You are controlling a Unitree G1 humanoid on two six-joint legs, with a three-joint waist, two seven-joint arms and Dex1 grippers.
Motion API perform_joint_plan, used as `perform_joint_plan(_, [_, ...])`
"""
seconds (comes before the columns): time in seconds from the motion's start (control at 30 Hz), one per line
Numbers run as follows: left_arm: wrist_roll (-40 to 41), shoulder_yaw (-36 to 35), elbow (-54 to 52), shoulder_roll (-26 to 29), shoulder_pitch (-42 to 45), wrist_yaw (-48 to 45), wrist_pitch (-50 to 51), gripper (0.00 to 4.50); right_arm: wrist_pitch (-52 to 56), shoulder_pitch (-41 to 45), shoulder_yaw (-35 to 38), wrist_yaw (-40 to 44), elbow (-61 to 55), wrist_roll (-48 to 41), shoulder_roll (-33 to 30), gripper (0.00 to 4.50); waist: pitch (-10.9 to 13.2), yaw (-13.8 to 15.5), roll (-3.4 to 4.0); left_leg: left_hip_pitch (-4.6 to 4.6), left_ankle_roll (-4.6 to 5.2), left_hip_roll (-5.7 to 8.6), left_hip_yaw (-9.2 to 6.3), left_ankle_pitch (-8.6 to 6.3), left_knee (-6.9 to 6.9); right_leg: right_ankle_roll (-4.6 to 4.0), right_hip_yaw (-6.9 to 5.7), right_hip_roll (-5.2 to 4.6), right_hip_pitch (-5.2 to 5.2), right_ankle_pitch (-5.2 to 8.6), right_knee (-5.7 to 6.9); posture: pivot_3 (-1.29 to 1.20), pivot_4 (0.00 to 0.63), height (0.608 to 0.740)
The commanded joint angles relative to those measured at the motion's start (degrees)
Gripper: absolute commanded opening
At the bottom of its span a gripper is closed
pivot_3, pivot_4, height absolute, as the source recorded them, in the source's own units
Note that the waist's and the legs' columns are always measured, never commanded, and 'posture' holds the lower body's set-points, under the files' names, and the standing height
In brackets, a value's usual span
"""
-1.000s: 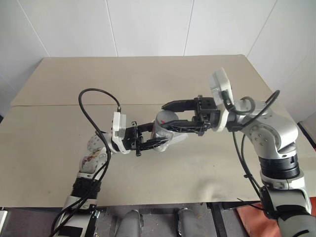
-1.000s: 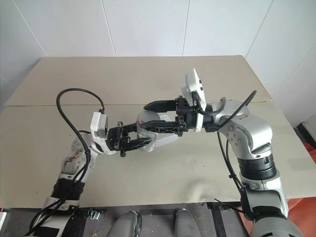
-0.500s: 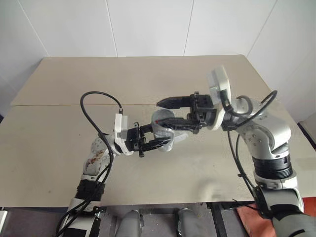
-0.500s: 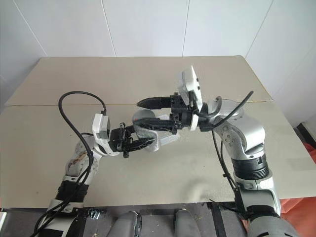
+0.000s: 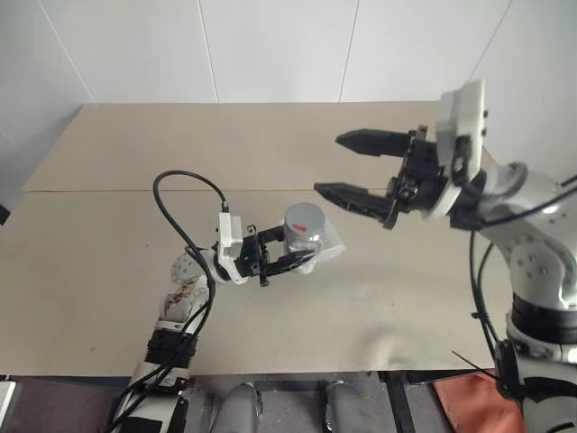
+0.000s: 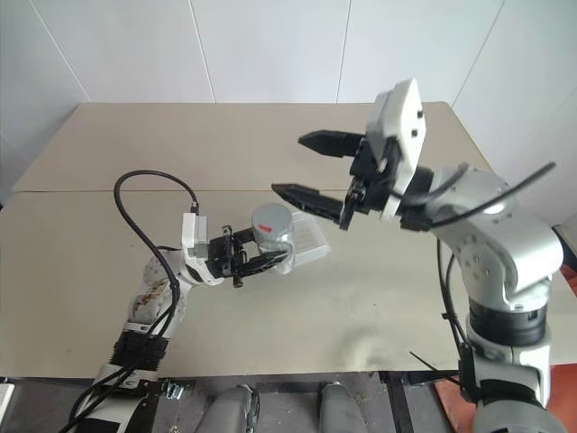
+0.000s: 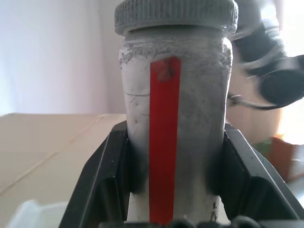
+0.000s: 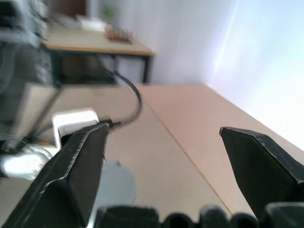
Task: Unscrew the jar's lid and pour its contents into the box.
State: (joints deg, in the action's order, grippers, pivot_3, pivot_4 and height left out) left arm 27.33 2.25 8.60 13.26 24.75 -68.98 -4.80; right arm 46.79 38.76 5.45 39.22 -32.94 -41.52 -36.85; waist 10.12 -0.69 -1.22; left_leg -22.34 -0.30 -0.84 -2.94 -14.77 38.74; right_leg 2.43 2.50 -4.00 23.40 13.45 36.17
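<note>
Above the table point(image 5: 108, 153), mid-front, the jar point(image 5: 304, 236) sits upright, clenched in the left gripper point(image 5: 290, 253), grey lid point(image 5: 306, 219) on, red mark up. Box point(image 6: 308, 242) lies just behind/beside it. Right gripper point(image 5: 361, 168) hangs up and to the right, jaws spread wide, nothing in them. To unscrew well: come down w/ fingers either side of the lid rim, centred, squeeze firm, then twist; left must hold tight.

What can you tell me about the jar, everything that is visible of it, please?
The jar is a small cylinder of clear, cloudy-looking plastic with a vertical red stripe down its side. Its grey ribbed lid, with a small red mark on top, is on. It stands upright above the table, clamped low on its body between the black fingers of the left claw. The open right claw is apart from it.
</note>
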Motion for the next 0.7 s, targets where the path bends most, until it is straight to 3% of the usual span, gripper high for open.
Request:
perform_joint_plan(0.03, [-2.6, -1.1, 1.1, -1.3, 1.8, 4.4, -4.4, 2.11, 4.0, -3.1, -2.9, -11.4, -9.6, 2.7, 2.6, 4.42, 0.0, -0.2, 0.00, 0.00, 0.00, -0.01, 0.00, 0.00, 0.01, 0.00, 0.01, 0.01, 0.00, 0.00, 0.01, 0.00, 0.150, 0.740])
perform_joint_plan(0.2, [-2.6, -0.9, 1.8, -2.0, 2.4, 5.9, -5.3, 2.11, 7.2, -6.1, -8.4, -22.8, -13.2, 6.7, 9.6, 4.42, 0.0, -0.3, 0.00, 0.04, 0.02, -0.01, -0.02, 0.02, 0.03, -0.03, 0.03, 0.04, 0.02, -0.02, 0.11, 0.00, 0.150, 0.740])
perform_joint_plan(0.37, [-2.6, -0.4, 1.6, -2.2, 2.4, 6.5, -5.4, 2.11, 7.4, -6.0, -11.9, -28.1, -13.8, 10.8, 13.1, 4.42, 0.0, -0.2, 0.00, 0.02, 0.01, 0.01, -0.01, 0.04, 0.04, -0.02, 0.02, 0.02, 0.01, -0.03, 0.08, 0.00, 0.150, 0.740])
perform_joint_plan(0.7, [-1.7, -0.3, 1.4, -2.2, 2.8, 6.5, -4.7, 2.11, 7.2, -6.1, -12.4, -29.0, -12.8, 12.5, 15.4, 4.42, 0.0, -0.2, 0.00, 0.01, 0.01, 0.00, -0.03, 0.04, 0.01, -0.02, 0.00, 0.04, 0.01, -0.02, 0.04, 0.00, 0.150, 0.740])
